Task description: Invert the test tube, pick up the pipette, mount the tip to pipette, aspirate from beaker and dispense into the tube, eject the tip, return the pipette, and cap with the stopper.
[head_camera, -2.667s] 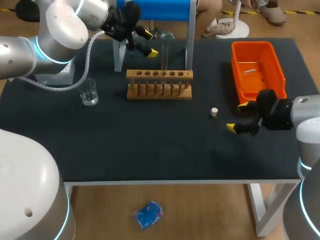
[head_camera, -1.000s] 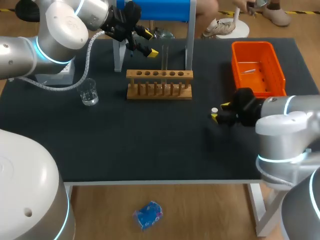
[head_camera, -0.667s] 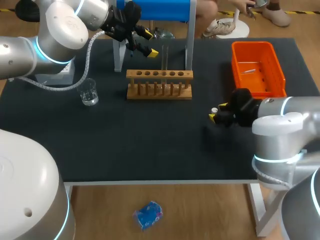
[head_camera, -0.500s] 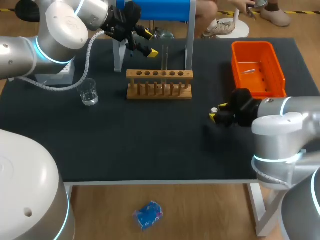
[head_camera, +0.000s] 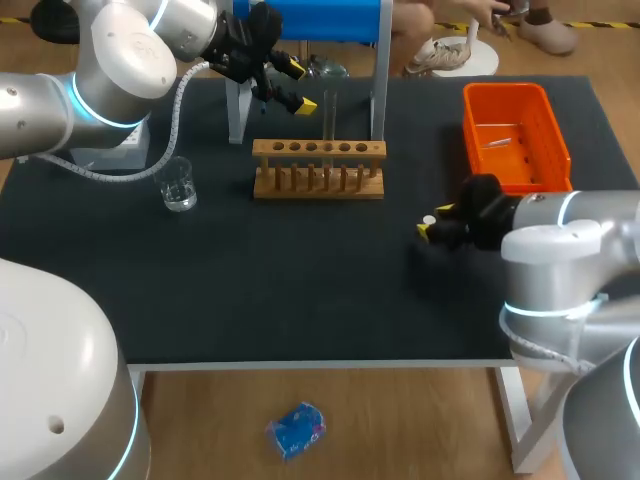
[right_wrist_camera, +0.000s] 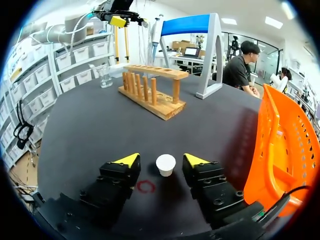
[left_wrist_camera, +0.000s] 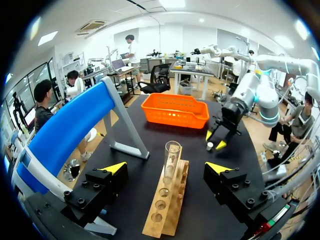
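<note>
Pictured right of the rack (head_camera: 318,168), well apart from it: stopper (right_wrist_camera: 165,164), sitting between the spread fingers of right gripper (right_wrist_camera: 161,160), touched by neither; upright in the rack: tube (left_wrist_camera: 171,157); poised above the rack's far side: left gripper (left_wrist_camera: 166,168), fingers wide apart.

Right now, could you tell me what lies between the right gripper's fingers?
The stopper stands between the open right gripper's fingers, touching neither; the right wrist view shows it.

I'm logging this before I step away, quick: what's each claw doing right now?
Left claw: open, holding nothing.
Right claw: open, with the stopper between its fingers but not gripped.
</note>
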You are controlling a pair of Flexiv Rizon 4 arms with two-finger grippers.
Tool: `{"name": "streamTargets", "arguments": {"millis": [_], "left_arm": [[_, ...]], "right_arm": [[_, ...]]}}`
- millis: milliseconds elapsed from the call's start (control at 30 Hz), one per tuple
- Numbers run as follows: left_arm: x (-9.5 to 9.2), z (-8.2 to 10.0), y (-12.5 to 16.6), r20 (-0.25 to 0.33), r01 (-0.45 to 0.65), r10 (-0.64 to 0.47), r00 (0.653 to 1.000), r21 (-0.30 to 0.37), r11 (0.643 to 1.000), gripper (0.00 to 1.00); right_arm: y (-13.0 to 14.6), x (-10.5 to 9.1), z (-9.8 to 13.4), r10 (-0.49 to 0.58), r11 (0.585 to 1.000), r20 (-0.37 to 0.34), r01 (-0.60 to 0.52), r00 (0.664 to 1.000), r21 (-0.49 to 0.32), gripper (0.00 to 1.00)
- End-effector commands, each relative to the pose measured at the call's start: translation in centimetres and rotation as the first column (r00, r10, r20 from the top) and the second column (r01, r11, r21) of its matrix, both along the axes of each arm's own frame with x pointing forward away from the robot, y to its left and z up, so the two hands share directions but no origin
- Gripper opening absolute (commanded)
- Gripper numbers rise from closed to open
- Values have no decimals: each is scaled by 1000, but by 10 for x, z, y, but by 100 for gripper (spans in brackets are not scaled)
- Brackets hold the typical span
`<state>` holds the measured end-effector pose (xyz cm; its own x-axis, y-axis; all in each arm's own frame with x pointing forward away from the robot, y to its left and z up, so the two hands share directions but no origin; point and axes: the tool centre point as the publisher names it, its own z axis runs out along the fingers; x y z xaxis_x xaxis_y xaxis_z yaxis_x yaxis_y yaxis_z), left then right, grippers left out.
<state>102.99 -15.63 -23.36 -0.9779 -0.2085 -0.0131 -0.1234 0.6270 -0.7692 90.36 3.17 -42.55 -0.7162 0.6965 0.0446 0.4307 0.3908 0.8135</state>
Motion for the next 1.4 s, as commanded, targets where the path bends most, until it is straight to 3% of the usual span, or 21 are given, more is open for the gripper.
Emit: {"name": "streamTargets", "arguments": {"millis": [33, 200, 467, 933, 1167, 1400], "left_arm": [[1, 1, 0, -4, 2, -2, 1000, 3, 1000, 100], [1, 1, 0, -4, 2, -2, 1000, 3, 1000, 100], [1, 1, 0, -4, 2, -2, 1000, 3, 1000, 100], [1, 1, 0, -4, 2, -2, 1000, 3, 1000, 100], [1, 1, 0, -4, 2, -2, 1000, 3, 1000, 100], [1, 1, 0, -4, 2, -2, 1000, 3, 1000, 100]], "right_arm": [[1, 5, -2, 0, 1000, 2, 0, 1000, 5, 50], [2, 10, -3, 0, 1000, 1, 0, 1000, 3, 60], [4, 14, -5, 6, 1000, -4, -6, 1000, 0, 50], [7, 20, -7, 13, 1000, 3, -13, 1000, -13, 46], [8, 22, -8, 11, 1000, 3, -11, 1000, -21, 34], [8, 21, -11, 10, 1000, -5, -10, 1000, -22, 29]]}}
